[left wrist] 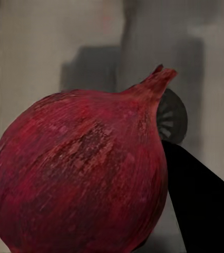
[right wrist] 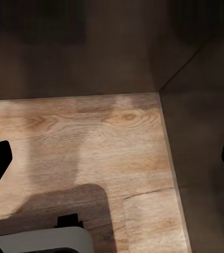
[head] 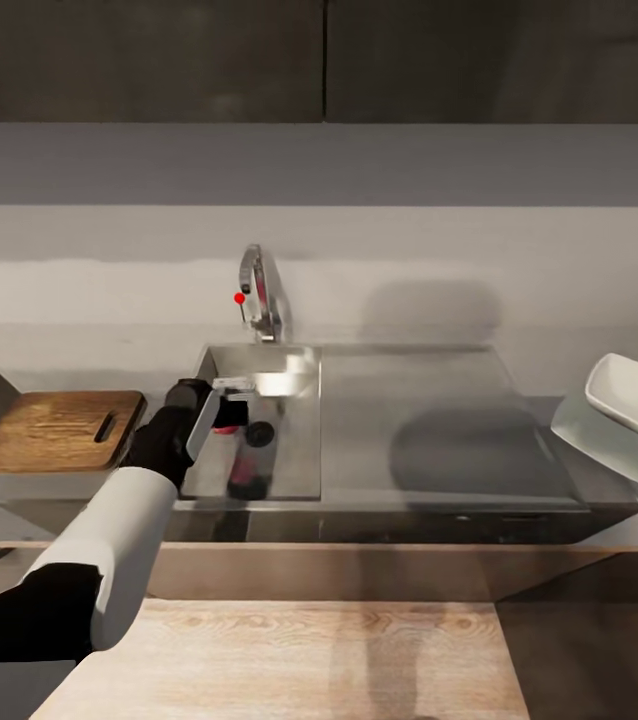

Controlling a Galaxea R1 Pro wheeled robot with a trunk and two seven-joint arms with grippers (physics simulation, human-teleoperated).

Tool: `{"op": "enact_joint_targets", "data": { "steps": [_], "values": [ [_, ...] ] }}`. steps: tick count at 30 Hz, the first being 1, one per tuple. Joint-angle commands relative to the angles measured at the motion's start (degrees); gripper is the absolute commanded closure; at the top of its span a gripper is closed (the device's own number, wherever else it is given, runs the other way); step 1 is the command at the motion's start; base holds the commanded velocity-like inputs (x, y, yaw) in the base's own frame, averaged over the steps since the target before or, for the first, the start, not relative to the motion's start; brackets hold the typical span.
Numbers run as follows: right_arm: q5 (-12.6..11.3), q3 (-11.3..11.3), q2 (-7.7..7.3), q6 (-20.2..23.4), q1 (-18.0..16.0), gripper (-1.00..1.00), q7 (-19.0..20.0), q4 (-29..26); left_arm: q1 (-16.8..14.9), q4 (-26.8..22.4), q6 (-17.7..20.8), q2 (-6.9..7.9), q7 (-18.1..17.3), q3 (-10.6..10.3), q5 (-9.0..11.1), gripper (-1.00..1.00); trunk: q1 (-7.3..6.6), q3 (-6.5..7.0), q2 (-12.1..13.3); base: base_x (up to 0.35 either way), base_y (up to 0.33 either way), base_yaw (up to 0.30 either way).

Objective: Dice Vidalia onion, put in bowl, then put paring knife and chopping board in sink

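The Vidalia onion (left wrist: 80, 174) is dark red with a pointed tip and sits between the two black fingers (left wrist: 201, 195) of my left gripper (left wrist: 90, 179). In the head view the left gripper (head: 223, 412) reaches into the left basin of the steel sink (head: 299, 440), shut on the onion (head: 227, 418). The onion hangs above the round drain (head: 259, 433). The wooden chopping board (head: 59, 430) lies on the counter left of the sink. The white bowl (head: 634, 400) stands at the right. My right gripper (right wrist: 112, 163) is open over a wooden floor (right wrist: 90, 137), holding nothing.
A steel faucet (head: 262, 295) with a red knob rises behind the basin. The sink's flat drainboard (head: 439, 420) stretches to the right. A wooden surface (head: 359, 640) runs along the front below the counter edge. A grey wall backs the counter.
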Motion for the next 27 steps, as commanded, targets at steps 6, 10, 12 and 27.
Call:
{"op": "enact_joint_targets", "data": {
  "steps": [6, 10, 12, 27],
  "values": [
    [0.6, -0.4, -0.02, -0.2, 0.0, -1.0, -0.2, 0.1, 0.0, -5.8, 3.5, 0.0, 0.5, 0.0, 0.6, 1.0, 0.04, 0.45, -0.1, 0.0, 0.0, 0.0],
    [0.6, -0.4, -0.05, -0.2, 0.0, -1.0, -0.2, 0.0, 0.0, -9.6, 5.2, 0.0, 0.6, -0.1, 0.6, 1.0, 0.04, 0.81, -0.1, 0.0, 0.0, 0.0],
    [0.6, -0.4, -0.07, -0.2, 0.0, -1.0, -0.2, 0.0, 0.0, -11.1, 5.5, -0.05, 0.6, -0.1, 0.6, 1.0, 0.04, 0.99, -0.1, 0.0, 0.0, 0.0],
    [0.6, -0.4, -0.09, 0.0, 0.0, -1.0, -0.2, 0.0, 0.0, -13.7, 5.8, -0.09, 0.6, -0.1, 0.7, 1.0, 0.04, 2.35, -0.1, -0.094, 0.065, 0.0]
  ]
}}
